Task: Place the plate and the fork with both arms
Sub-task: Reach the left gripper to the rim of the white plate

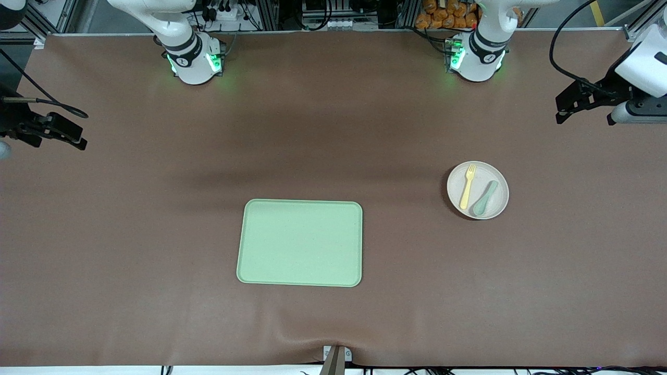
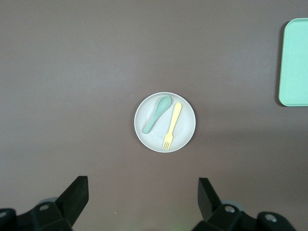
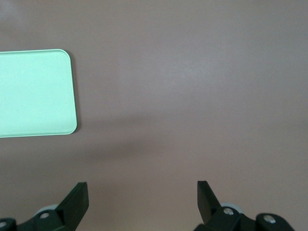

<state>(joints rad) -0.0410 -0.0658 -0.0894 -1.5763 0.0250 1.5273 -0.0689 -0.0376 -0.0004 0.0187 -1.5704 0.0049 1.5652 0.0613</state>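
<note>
With both claws gaping empty, the left claw high over the speckled plate at the tray's two o'clock, right claw waiting, lifting the yellow fork cleanly meant avoiding the spoon at its three o'clock.

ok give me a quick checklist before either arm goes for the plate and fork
1. Left gripper open, high over the table: ok.
2. Right gripper open, high over the table: ok.
3. Round off-white speckled plate in plain view, toward the left arm's end: ok.
4. Pale yellow plastic fork lies on the plate, apart from the grey-green spoon beside it: ok.
5. Pale green rectangular tray holds nothing: ok.
</note>
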